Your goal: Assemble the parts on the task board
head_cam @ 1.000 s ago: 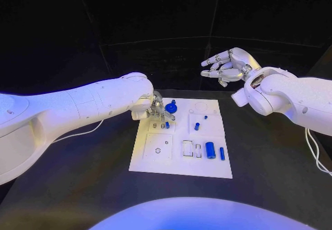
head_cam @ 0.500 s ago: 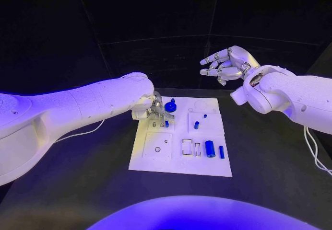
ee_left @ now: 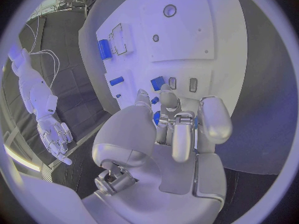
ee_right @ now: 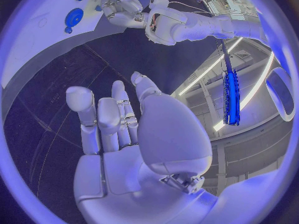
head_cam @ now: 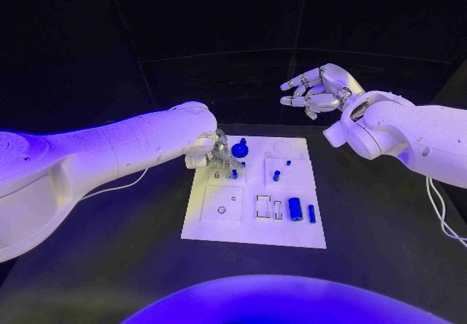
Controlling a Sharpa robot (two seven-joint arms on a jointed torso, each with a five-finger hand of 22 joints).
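Task board lies flat mid worktop, long side running away from robot.

L hand is down over board's far-left corner, fingers curled in tight by a round blue part w/ a knob on top. From head view it sits right at the fingertips; contact not certain. L wrist view: fingers bunched over the board w/ blue showing between and just under them, so prob. pinching or pressing a small blue piece, but can't tell for sure whether anything is actually held.

R hand is raised well above and beyond board's far-right corner, fingers spread, palm empty. Idle. R wrist view confirms: open palm, nothing in it.

Other parts on board:
- short blue peg, mid board, standing in or beside its slot
- fat blue cylinder, near-right area, lying
- thin blue bar just beside it, toward right edge
- tiny blue piece close to L hand, on its near side

Step in hand (my read): L hand working at the small blue pieces by the slotted block, just nearer than the round part. Most parts not placed yet, so early in job.

Next calls for: seating a small blue piece at the slotted block, then lift clear w/o dragging the tiny piece nearby. Cylinder and bar look like R hand's reach.
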